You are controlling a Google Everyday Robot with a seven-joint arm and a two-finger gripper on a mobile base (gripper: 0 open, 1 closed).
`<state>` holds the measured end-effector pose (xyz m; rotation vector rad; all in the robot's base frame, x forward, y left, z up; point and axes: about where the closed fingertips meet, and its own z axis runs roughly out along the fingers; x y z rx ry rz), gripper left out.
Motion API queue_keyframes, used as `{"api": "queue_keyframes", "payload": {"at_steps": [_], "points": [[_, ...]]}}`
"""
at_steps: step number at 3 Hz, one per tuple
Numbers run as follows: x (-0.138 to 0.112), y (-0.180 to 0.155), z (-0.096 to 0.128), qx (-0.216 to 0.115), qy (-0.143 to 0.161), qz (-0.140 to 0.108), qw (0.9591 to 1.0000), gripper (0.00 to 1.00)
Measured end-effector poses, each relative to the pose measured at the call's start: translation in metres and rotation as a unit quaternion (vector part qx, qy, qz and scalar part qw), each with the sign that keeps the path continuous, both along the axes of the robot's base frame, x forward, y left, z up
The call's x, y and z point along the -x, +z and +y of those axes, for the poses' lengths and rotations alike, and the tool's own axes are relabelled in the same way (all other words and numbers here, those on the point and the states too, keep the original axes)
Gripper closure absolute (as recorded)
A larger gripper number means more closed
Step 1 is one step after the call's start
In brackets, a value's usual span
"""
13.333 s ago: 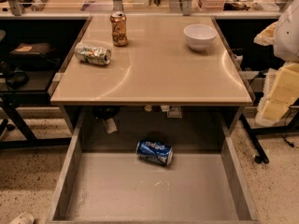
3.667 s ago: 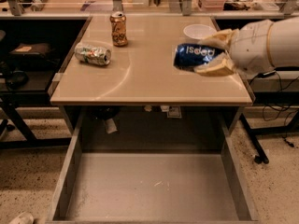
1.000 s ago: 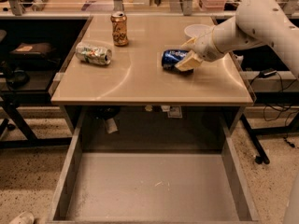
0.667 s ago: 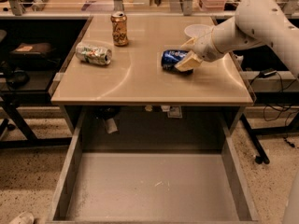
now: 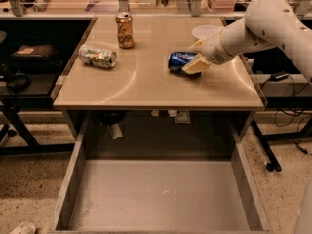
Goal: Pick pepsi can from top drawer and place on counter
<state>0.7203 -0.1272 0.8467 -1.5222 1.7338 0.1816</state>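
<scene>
Work looks nearly finished: the pepsi can [image 5: 178, 61] lies on its side on the counter [image 5: 146, 84], right of centre, with the gripper [image 5: 195, 56] opening around its right end. As I judge it, only finishing letting go and drawing the arm away are left. Pulled open below, the top drawer [image 5: 73, 179] shows nothing on its grey floor, while up on the counter a brown-orange can [image 5: 125, 29] stands upright, a crushed green-silver can [image 5: 97, 55] lies near the left edge, and a white bowl [image 5: 204, 31] sits just behind the gripper.
</scene>
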Motion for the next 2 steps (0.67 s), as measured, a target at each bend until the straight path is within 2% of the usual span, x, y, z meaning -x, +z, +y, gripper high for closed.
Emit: {"api": "queue_keyframes", "payload": {"at_steps": [1,2], "points": [[0.0,0.0,0.0,0.0,0.0,0.0,1.0,0.12],[0.0,0.0,0.0,0.0,0.0,0.0,1.0,0.0]]}}
